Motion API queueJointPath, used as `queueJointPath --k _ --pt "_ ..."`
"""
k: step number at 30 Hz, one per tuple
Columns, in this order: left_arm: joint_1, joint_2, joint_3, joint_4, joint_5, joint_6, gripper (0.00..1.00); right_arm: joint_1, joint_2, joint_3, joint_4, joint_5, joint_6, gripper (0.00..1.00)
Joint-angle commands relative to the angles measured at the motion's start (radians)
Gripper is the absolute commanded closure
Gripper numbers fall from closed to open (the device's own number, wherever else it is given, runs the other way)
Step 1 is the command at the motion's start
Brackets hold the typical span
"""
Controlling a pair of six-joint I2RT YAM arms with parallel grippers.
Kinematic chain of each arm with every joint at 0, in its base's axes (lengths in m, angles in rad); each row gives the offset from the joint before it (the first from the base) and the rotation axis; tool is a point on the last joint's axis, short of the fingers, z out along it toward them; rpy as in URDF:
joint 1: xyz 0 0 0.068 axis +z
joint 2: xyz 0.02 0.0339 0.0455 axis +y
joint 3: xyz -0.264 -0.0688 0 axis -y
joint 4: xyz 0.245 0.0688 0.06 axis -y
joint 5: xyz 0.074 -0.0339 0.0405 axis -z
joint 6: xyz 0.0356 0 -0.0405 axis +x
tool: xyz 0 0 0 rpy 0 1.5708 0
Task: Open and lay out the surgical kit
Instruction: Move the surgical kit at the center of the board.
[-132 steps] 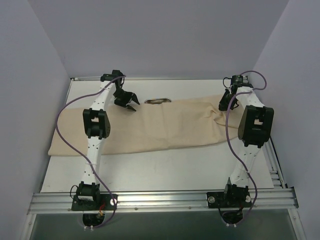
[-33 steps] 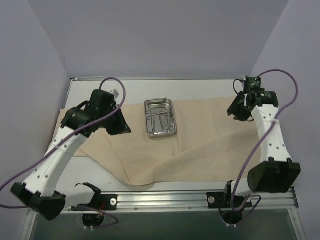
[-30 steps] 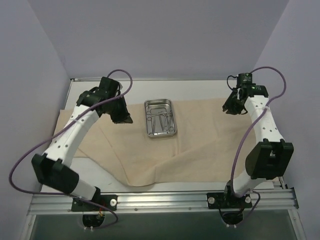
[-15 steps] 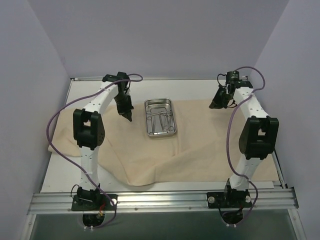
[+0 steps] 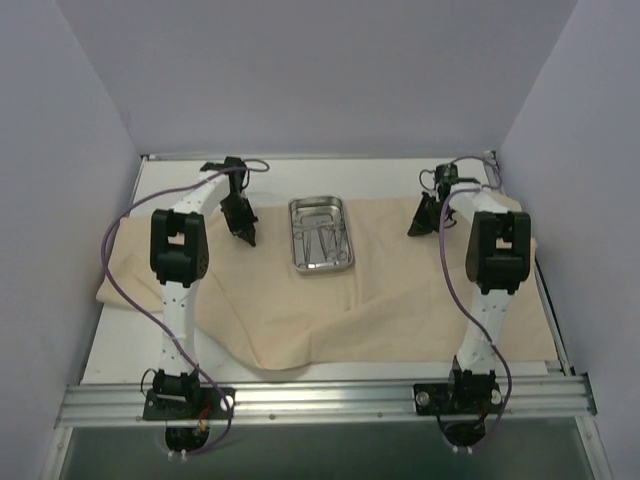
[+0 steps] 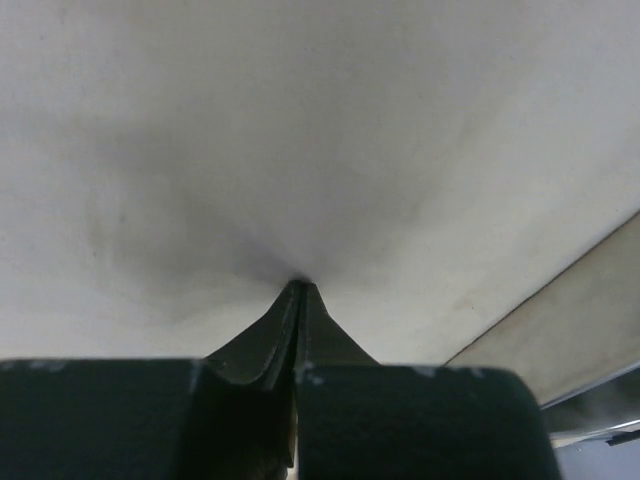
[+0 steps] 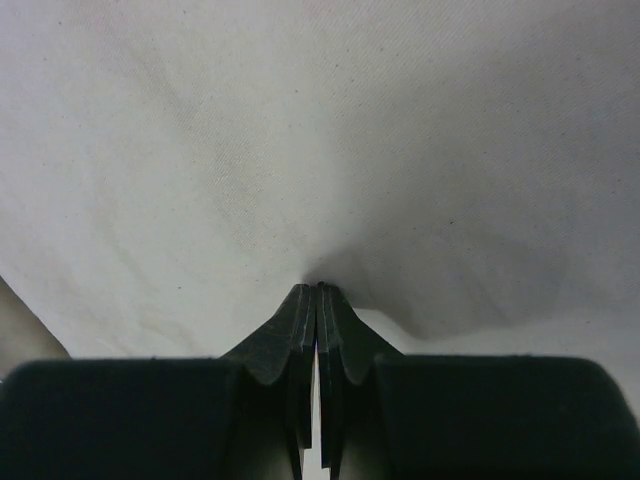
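Observation:
The beige cloth wrap (image 5: pixel 300 310) lies spread open across the table. On its far middle sits the shiny steel tray (image 5: pixel 293 240), holding several thin metal instruments (image 5: pixel 322 238). My left gripper (image 5: pixel 248 238) is just left of the tray, tips down on the cloth. In the left wrist view it (image 6: pixel 300 287) is shut, with the cloth (image 6: pixel 300 120) puckering at the tips. To the tray's right, my right gripper (image 5: pixel 414 229) is also shut; in the right wrist view a raised fold of cloth (image 7: pixel 440 290) gathers at its tips (image 7: pixel 317 288).
Bare white table top (image 5: pixel 130 350) shows at the near left and along the far edge. An aluminium rail (image 5: pixel 320 400) carrying both arm bases runs along the front. Lilac walls close in the left, right and back. A strip of table (image 6: pixel 590 320) lies past the cloth's edge.
The right gripper has shifted left, toward the tray. Both arms have lowered over the cloth. The left gripper's tips stayed near the same spot. Tray and cloth have not moved.

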State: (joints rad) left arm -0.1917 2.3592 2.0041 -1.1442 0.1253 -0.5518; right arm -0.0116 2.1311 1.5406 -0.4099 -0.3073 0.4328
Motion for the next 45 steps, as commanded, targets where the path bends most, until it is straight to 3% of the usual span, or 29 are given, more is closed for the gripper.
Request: queueJointPath --k 1,4,7,11,13,16,18,24,27,32,41,45 --pt "0.026 0.064 0.048 0.084 0.034 -0.028 0.98 0.005 0.055 -0.007 0.02 0.054 -0.02 1.0" --pt "0.037 0.172 0.157 0.038 0.076 -0.02 0.98 0.005 0.102 0.027 0.014 0.073 -0.005 1.0" --pt "0.049 0.31 0.365 -0.008 0.137 -0.011 0.98 0.004 0.153 0.079 0.013 0.068 0.026 1.0" --pt "0.077 0.486 0.63 0.049 0.284 -0.085 0.98 -0.001 0.226 0.139 0.013 0.06 0.076 1.0" --pt "0.092 0.544 0.691 0.093 0.342 -0.138 0.98 -0.005 0.253 0.165 0.02 0.051 0.086 1.0" --pt "0.126 0.531 0.65 0.185 0.358 -0.209 0.98 -0.007 0.34 0.306 -0.036 0.065 0.051 1.0" --pt "0.146 0.505 0.566 0.24 0.344 -0.232 0.98 -0.007 0.438 0.484 -0.119 0.068 0.015 1.0" --pt "0.236 0.476 0.516 0.227 0.304 -0.252 0.98 -0.013 0.624 0.827 -0.21 0.054 0.01 1.0" --pt "0.271 0.488 0.501 0.25 0.327 -0.27 0.98 -0.016 0.65 0.845 -0.19 0.016 0.044 1.0" --pt "0.308 0.592 0.691 0.225 0.379 -0.296 0.96 -0.016 0.673 0.869 -0.162 -0.027 0.049 1.0" --pt "0.337 0.565 0.673 0.298 0.405 -0.251 0.85 -0.047 0.668 0.877 -0.173 -0.032 0.032 1.0" --pt "0.348 0.561 0.738 0.261 0.404 -0.199 0.83 -0.047 0.659 0.86 -0.227 -0.023 0.015 0.97"
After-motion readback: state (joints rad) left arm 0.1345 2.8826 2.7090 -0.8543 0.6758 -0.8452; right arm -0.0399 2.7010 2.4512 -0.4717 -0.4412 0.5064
